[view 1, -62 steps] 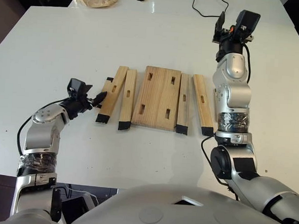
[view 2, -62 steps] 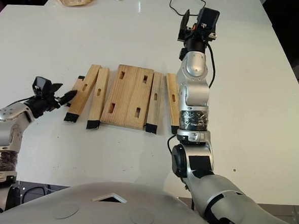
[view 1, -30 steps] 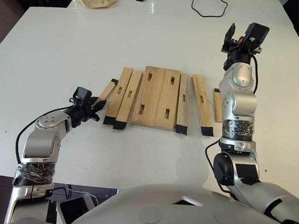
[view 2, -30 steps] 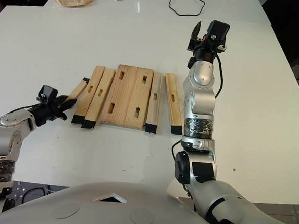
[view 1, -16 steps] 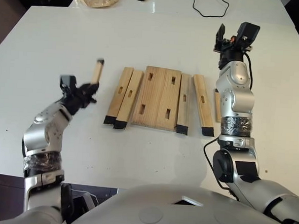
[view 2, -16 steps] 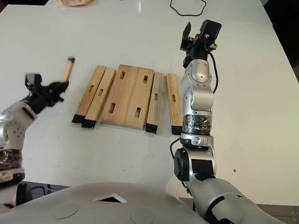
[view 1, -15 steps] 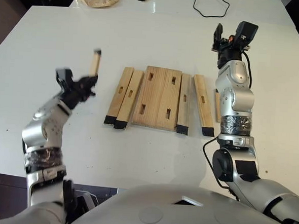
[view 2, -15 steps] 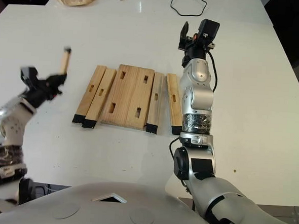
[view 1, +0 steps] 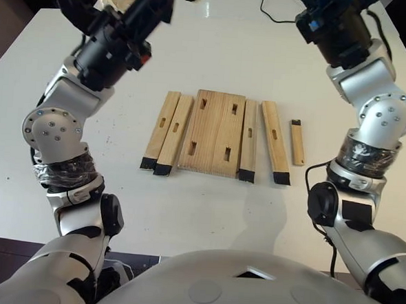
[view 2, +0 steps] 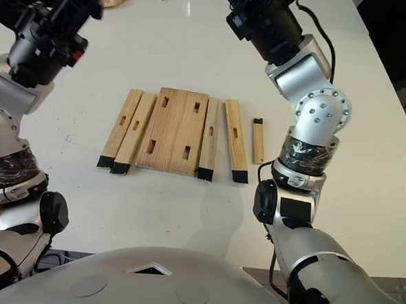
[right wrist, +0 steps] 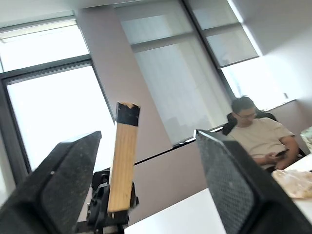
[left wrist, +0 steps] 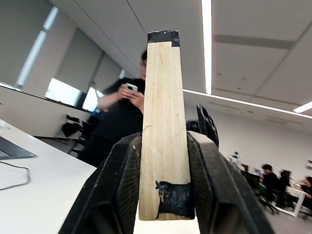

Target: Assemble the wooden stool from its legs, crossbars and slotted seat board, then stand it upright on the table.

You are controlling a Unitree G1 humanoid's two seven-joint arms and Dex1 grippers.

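The short pale wooden crossbar with black-taped ends (left wrist: 163, 97) is up in the air, upright and well above the surface, clamped in your left pincer (left wrist: 164, 146). The fingers (left wrist: 122, 185) grip its flat sides close to the lower taped end, which leaves most of its length free.

Treat it as light and stiff. It will not bend, but the smooth wood could pivot between the pads if the free tip meets resistance. A hold nearer the middle would likely steady it when you press it into a slot.

Your right pincer (right wrist: 146, 141) is spread wide with nothing in it, facing the held crossbar from a little way off.

Down on the white surface (view 1: 222, 57), the rectangular wooden seat board with four slots (view 1: 213, 132) lies flat. Two slotted wooden legs with black feet (view 1: 174, 133) lie just beside it on each side. A second short crossbar (view 1: 297, 142) lies beyond the right pair. Nothing looks joined yet, so you are at the start of the assembly.
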